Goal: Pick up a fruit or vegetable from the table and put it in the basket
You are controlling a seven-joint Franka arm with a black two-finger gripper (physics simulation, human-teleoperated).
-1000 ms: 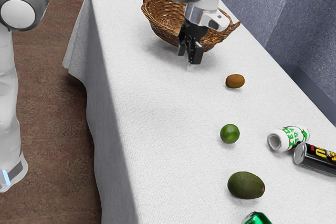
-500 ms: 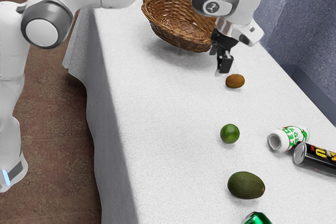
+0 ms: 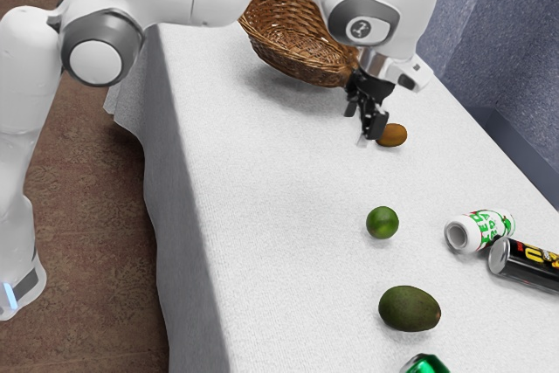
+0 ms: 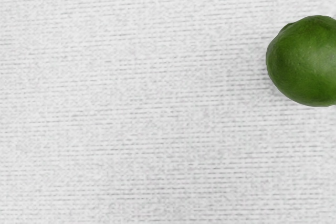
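The approach step appears to be in hand: the jaws stand apart, empty, near the kiwi point(image 3: 396, 135) on the worktop point(image 3: 271, 189), with the lime point(image 3: 382, 223) and avocado point(image 3: 410, 308) farther off, and the next move requires alignment over one before descent.

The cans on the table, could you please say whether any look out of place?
At the exterior view's right, the white can and black can lie on their sides, as if toppled; no spill shows. The green can is cut off, so I cannot tell.
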